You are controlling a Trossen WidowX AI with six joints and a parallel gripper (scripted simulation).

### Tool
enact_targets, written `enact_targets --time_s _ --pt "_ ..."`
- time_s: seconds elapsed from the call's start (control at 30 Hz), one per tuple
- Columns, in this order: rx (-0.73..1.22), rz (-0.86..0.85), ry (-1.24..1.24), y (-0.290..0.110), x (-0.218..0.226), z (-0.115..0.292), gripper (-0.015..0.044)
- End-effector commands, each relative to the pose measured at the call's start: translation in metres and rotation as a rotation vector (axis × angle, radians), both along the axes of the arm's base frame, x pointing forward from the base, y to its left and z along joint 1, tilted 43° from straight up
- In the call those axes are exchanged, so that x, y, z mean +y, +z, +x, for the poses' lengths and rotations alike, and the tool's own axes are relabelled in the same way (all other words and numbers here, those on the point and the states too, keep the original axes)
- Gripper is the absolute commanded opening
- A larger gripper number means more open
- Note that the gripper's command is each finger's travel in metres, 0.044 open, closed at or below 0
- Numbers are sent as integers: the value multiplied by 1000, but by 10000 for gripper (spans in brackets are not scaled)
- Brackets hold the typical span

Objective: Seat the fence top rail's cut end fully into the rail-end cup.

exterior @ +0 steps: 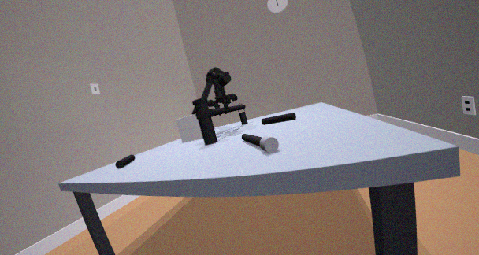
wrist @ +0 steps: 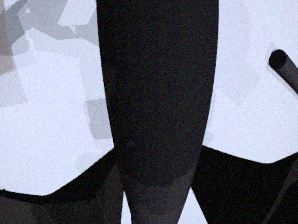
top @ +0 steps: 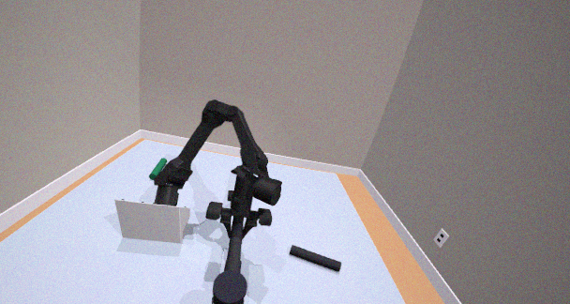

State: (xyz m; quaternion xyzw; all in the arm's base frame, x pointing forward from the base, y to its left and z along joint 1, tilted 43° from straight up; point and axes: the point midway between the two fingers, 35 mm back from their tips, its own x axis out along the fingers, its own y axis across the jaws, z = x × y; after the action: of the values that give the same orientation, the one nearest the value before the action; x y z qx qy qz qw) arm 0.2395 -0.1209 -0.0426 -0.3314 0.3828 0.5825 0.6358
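We see the rail (wrist: 156,63), clamped in the claw (top: 236,218), as a matt black tube, smooth, without shine, and we cannot tell metal from plastic. The claw itself looks like matt dark plastic. Beneath it the counter (top: 328,204) is pale blue-grey, smooth and dull, with soft shadows but no reflections. Left of the claw a white panel (top: 150,221) looks flat, like painted board or card. Beyond it a green cylinder (top: 157,168) has a slight plastic sheen. To the claw's right a loose dark cylinder (top: 315,258) is matt black.
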Motion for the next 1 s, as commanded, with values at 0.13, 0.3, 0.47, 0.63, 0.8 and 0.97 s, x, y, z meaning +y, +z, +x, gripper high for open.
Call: enact_targets --time_s 0.13,0.3,0.47,0.63,0.8,0.97 --pt "3 -13 -3 -5 -8 -3 0" --pt "2 1 -2 -3 -2 -1 0" --pt "2 1 -2 -3 -2 -1 26" --pt "2 1 -2 -3 -2 -1 157" --pt "2 1 -2 0 -2 -1 289" --pt "2 1 -2 21 -2 0 420"
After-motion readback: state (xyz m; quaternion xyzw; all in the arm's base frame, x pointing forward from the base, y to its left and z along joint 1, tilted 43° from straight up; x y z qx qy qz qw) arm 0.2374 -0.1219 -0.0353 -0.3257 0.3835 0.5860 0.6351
